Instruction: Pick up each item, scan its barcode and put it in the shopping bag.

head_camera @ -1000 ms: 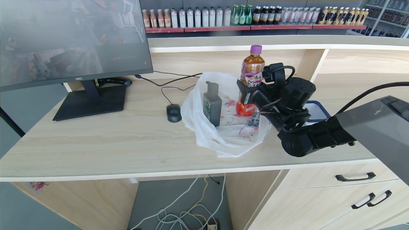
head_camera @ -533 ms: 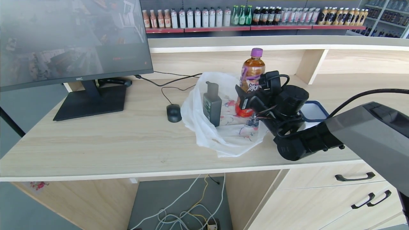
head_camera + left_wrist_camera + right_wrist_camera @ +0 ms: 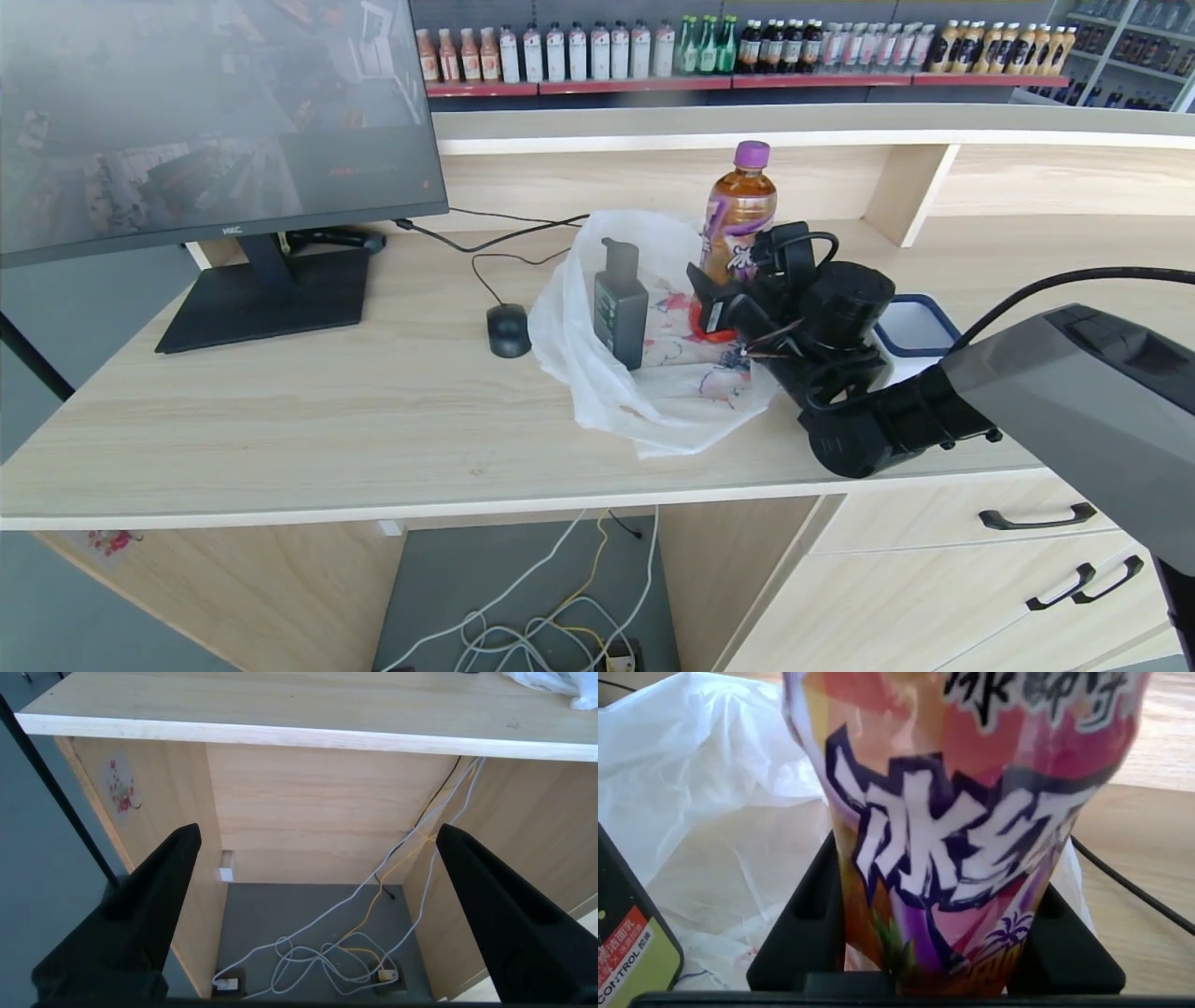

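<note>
Right gripper (image 3: 934, 943): jaws clenched, one dark finger on each side, gripping the lower body of the tea bottle (image 3: 738, 210); the bottle is standing upright with its purple cap on top

Tea bottle, position: held down inside the shopping bag (image 3: 597, 383), on the bag's far right side; its red base is sitting below the bag's rim, and whether it is touching the bag's floor cannot be told

Shopping bag: white thin plastic, lying slumped and open on the wooden counter (image 3: 280, 420); a dark pump bottle (image 3: 620, 303) is standing upright inside it, on the left of the bag's mouth

Left gripper (image 3: 318, 835): jaws spread wide and carrying nothing; it is hanging in front of the counter's front edge, well apart from the bag

Other stock: a blue-rimmed tray (image 3: 920, 322) is lying just beside the bag's right side; a mouse (image 3: 508, 329) is lying just beside the bag's left side; a monitor (image 3: 215, 121) is standing well left of the bag

Progress, as judged: the pump bottle is looking bagged already; the tea bottle is inside the bag but not yet released, so letting go and clearing the arm are remaining; whether its barcode is scanned cannot be told
</note>
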Robot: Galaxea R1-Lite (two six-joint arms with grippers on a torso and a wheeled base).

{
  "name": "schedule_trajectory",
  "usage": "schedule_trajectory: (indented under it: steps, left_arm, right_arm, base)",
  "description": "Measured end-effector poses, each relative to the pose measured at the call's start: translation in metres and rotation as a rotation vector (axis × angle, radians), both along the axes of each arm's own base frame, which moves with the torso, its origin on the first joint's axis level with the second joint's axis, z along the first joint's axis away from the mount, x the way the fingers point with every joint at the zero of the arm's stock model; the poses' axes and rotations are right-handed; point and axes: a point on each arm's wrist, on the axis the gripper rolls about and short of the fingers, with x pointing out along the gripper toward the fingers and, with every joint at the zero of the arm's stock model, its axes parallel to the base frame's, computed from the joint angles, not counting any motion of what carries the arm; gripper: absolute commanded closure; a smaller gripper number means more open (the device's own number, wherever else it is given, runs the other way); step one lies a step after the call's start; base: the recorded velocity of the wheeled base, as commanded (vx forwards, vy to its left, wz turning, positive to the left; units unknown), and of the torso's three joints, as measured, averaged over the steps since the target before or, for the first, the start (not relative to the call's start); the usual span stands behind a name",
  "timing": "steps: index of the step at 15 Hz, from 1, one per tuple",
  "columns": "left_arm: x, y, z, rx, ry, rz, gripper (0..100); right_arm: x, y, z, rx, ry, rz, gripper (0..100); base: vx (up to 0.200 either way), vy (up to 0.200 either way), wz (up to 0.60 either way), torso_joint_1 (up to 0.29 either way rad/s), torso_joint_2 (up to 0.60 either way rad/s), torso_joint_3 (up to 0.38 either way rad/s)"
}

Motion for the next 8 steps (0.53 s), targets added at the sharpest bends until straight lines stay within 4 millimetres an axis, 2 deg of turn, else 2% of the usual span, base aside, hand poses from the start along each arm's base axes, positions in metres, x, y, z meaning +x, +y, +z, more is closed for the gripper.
schedule_trajectory:
  steps: [8]
  left_arm:
    - [0.0,0.0,0.0,0.0,0.0,-0.001,0]
  right_arm:
    - [0.0008,-0.0021,-0.0007,0.006,0.005,0.0,100]
  base:
    - [0.0,0.0,0.0,0.0,0.0,0.0]
